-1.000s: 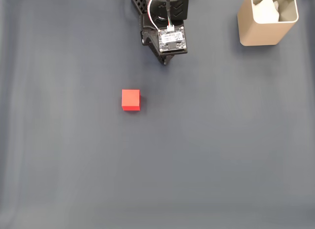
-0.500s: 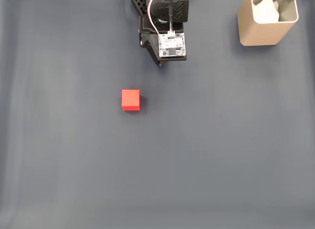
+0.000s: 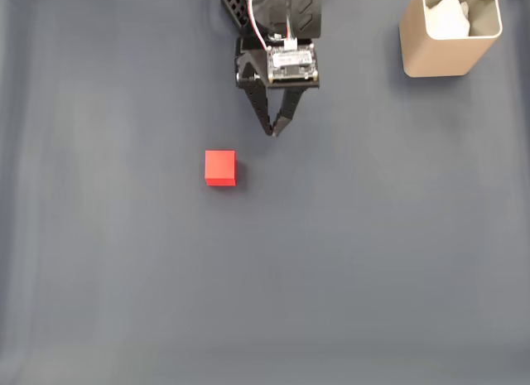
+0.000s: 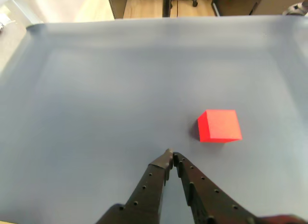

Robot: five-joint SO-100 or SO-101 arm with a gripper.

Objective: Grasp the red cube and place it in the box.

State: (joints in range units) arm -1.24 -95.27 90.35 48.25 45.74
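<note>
So the cube (image 3: 220,167) is sitting flat on the grey mat (image 3: 373,261), a bit left of centre in the fixed view and closer to the mat's top edge than the bottom. Nothing is touching it. The gripper (image 3: 272,133) points down-screen from the arm's base at the top edge, with its fingertips pinched together at the tip, nothing between them. It's near the cube but clearly apart, up and to the right of it in that view.

In the wrist view the two black fingers (image 4: 153,185) meet at a point at (image 4: 170,153), and the cube (image 4: 219,125) lies just ahead and off to the right, one face in shadow.

The box (image 3: 450,29) stands upright in the mat's top right corner, well away from the cube, with something white (image 3: 447,16) inside.
</note>
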